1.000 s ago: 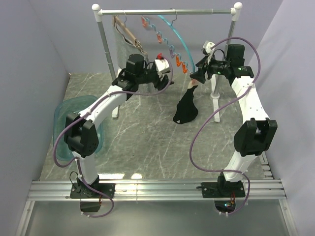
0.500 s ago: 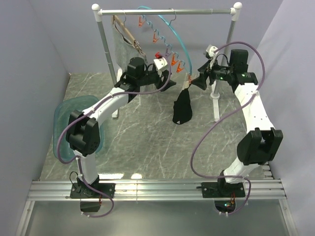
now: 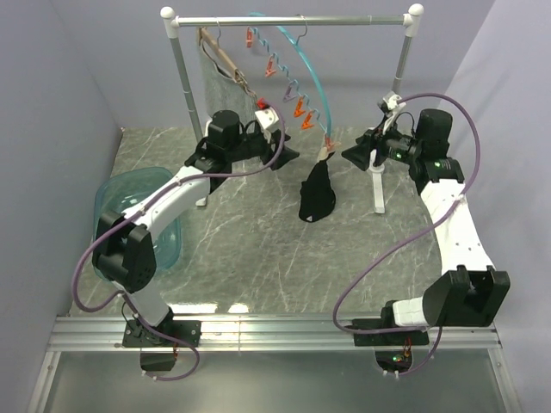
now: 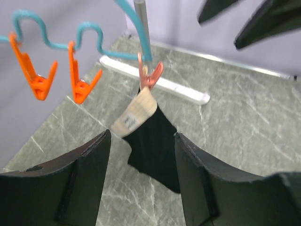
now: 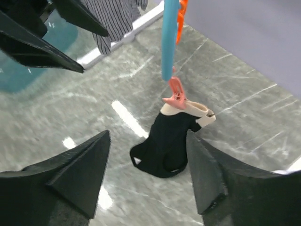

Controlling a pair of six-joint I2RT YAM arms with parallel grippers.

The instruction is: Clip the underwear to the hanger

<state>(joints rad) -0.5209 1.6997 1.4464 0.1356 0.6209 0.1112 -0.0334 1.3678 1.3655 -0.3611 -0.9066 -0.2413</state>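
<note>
Underwear (image 3: 317,194) hanging from the hanger (image 3: 315,84) fills the gap between left end effector (image 3: 291,157) and right end effector (image 3: 349,157).

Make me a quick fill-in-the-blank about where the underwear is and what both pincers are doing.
The underwear hangs from the hanger's end ___. It is gripped by its pale ___. The left pincer and right pincer both stand ___, holding nothing.
Missing: clip; waistband; open.

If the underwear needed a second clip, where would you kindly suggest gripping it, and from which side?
Likely the underwear's pale waistband, from the left gripper's side: its free end juts out below the pink clip, while the black fabric hangs limp.
</note>
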